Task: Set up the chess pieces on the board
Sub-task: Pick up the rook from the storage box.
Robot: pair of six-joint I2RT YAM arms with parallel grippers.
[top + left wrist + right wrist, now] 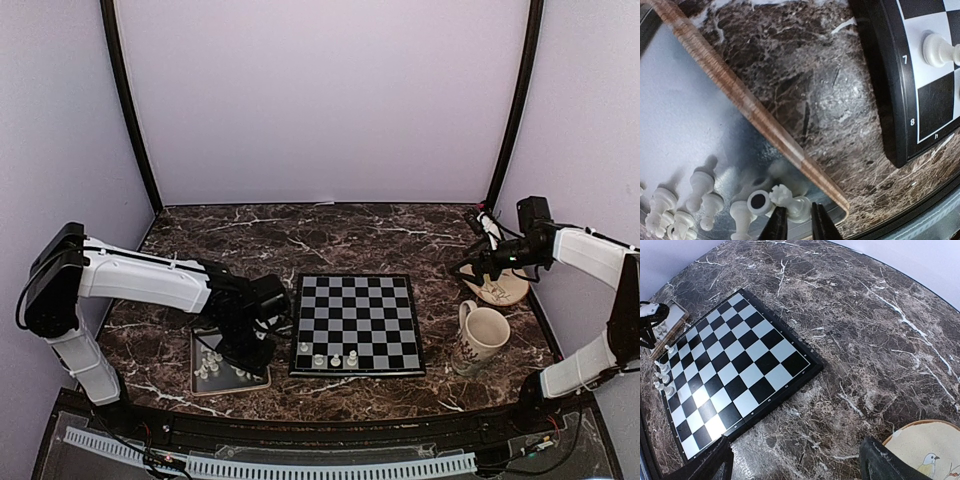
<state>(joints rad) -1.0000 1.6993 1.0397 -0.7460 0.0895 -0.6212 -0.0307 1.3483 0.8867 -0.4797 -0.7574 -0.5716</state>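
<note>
Left gripper [797, 215] over the tray [735, 92]: jaws narrow about a lying chess piece [782, 194], whether gripped unclear. Right gripper [795, 462]: jaws spread wide, holding nothing, above the tabletop [865, 340].

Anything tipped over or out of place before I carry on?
Yes. In the shiny flat metal tray, several tiny whitish chess pieces lie toppled on their sides, one showing its round hollow base, rather than standing.

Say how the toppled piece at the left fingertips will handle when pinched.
The piece lies on its side on the tray, round-bodied, so a nudge may roll it. It looks small and glossy: probably light, stiff, and apt to slip from the thin fingertips.
</note>
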